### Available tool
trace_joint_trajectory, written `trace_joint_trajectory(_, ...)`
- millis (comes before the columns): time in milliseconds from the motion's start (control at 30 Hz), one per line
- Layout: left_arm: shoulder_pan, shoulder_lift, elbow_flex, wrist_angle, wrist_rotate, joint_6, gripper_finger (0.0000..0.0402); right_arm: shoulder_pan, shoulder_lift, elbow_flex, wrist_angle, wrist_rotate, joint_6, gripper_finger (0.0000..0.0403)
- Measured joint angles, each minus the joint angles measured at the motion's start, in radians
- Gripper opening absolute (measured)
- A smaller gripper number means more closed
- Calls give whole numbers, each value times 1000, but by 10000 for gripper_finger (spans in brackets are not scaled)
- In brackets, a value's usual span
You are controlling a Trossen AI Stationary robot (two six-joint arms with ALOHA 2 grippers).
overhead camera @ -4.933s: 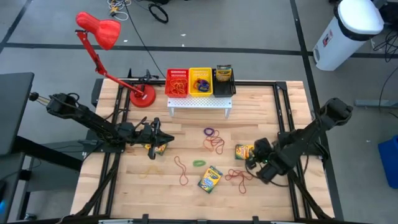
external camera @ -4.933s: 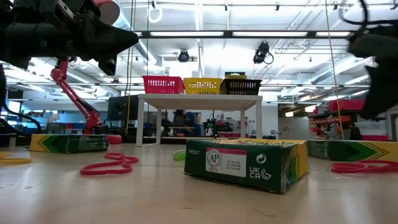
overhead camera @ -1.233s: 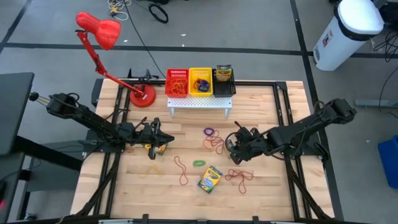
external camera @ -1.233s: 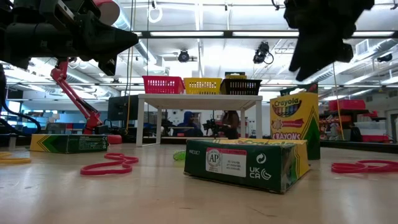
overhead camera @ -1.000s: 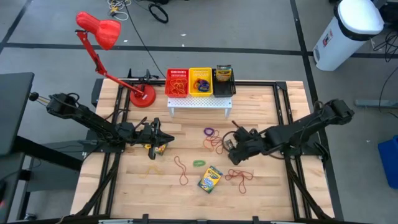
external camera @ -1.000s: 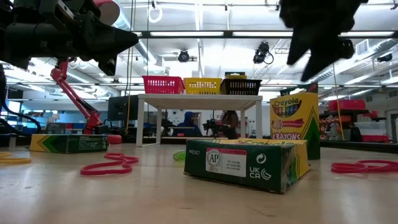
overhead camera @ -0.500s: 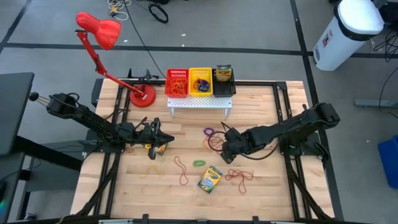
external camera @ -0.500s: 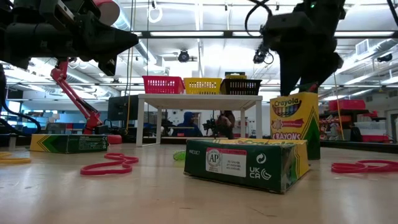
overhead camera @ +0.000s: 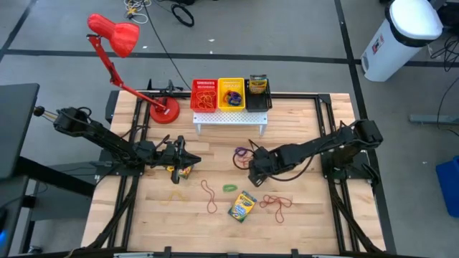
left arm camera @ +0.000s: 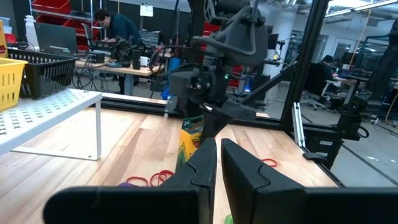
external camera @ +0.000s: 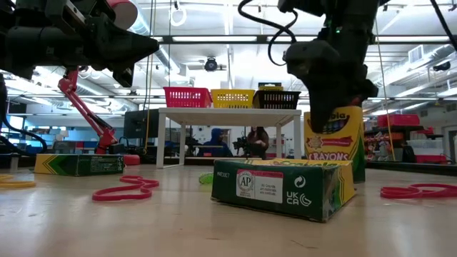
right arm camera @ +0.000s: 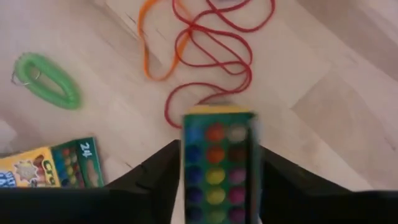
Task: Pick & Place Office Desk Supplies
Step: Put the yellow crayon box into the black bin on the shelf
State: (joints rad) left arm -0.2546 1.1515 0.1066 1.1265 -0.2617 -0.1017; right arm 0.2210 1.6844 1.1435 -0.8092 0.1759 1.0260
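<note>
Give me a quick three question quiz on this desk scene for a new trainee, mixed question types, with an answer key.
1. True or false: the right hand holds a crayon box.
2. Which basket on the white rack holds that box's twin: A red, B yellow, C black?
3. Fill in: the green rubber band lies on the ____.

Key: 1 true; 2 C; 3 table.

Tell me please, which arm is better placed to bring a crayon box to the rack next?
Probably the right. Its gripper is shut on a crayon box above the table middle, not far from the rack. The left gripper waits at the table's left side.
</note>
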Motion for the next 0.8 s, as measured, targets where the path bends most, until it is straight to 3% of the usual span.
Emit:
trace_joint_trajectory(267, 0, 0, 0, 0, 0, 0, 29, 0, -5, 50, -28, -5, -102, 116)
trace_joint_trajectory(433, 0, 0, 0, -1, 0, 0, 29, -1, -10, 122, -98, -16, -183, 116)
trace_joint_trajectory(667, 0, 0, 0, 0, 0, 0, 29, -51, -10, 413, -354, -26, -429, 119)
trace_joint_trajectory(800, 0, 0, 0, -1, 0, 0, 29, -160, -11, 636, -516, 49, -631, 114)
